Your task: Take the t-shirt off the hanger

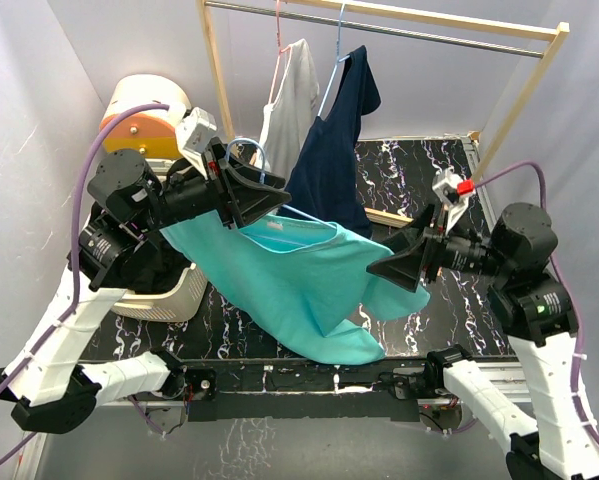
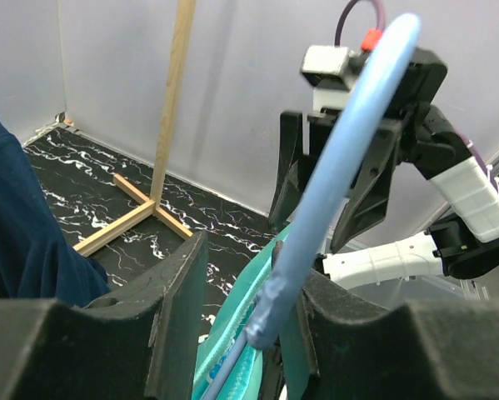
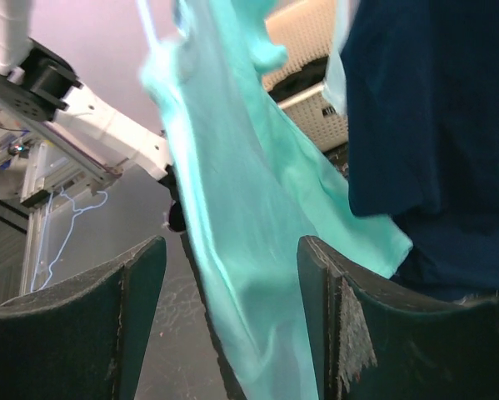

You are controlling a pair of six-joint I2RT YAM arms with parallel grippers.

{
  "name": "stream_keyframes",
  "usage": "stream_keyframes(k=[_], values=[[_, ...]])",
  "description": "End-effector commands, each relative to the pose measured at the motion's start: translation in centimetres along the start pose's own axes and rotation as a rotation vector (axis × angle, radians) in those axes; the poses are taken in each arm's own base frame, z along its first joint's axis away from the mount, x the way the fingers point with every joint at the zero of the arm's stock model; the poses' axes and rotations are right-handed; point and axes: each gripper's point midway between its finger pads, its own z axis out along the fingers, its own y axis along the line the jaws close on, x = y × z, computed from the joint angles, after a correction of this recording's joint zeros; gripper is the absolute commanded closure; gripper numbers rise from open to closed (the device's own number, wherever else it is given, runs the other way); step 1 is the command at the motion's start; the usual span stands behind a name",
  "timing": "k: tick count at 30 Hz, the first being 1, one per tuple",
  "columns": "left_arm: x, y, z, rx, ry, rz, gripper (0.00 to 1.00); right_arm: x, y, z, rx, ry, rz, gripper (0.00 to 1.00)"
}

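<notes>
The teal t-shirt hangs on a light blue hanger above the black marbled table. My left gripper is at the hanger's neck. In the left wrist view the hanger hook lies against the right finger, the left finger stands apart from it, and teal fabric fills the gap. The jaws stand a little open. My right gripper is open at the shirt's right sleeve. In the right wrist view the teal cloth hangs between its spread fingers.
A wooden rack with a metal rail stands at the back, holding a navy shirt and a white tank top on hangers. A cream laundry basket sits at the left, with an orange and cream container behind it.
</notes>
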Motion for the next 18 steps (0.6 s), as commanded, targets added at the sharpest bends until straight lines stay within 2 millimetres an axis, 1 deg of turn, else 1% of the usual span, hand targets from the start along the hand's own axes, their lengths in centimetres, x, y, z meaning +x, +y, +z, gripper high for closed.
stream_keyframes(k=[1, 4, 8, 10, 13, 18], values=[[-0.4, -0.2, 0.5, 0.028, -0.017, 0.005, 1.00, -5.9, 3.7, 0.0, -0.158, -0.074, -0.163, 0.33], [-0.4, -0.3, 1.0, 0.050, -0.018, -0.006, 1.00, -7.7, 3.2, 0.7, -0.158, -0.072, -0.189, 0.32], [-0.3, 0.1, 2.0, 0.066, -0.014, -0.017, 1.00, -9.5, 3.2, 1.7, -0.228, -0.066, -0.190, 0.32], [-0.3, 0.4, 2.6, 0.070, -0.009, -0.022, 1.00, -10.2, 2.9, 2.2, -0.237, -0.069, -0.182, 0.32], [-0.1, 0.8, 3.3, 0.074, 0.000, -0.024, 1.00, -10.3, 2.0, 3.1, -0.231, -0.048, -0.163, 0.33], [-0.3, 1.1, 4.0, 0.084, 0.001, -0.023, 1.00, -9.3, 0.6, 4.5, -0.199, -0.005, -0.132, 0.33]])
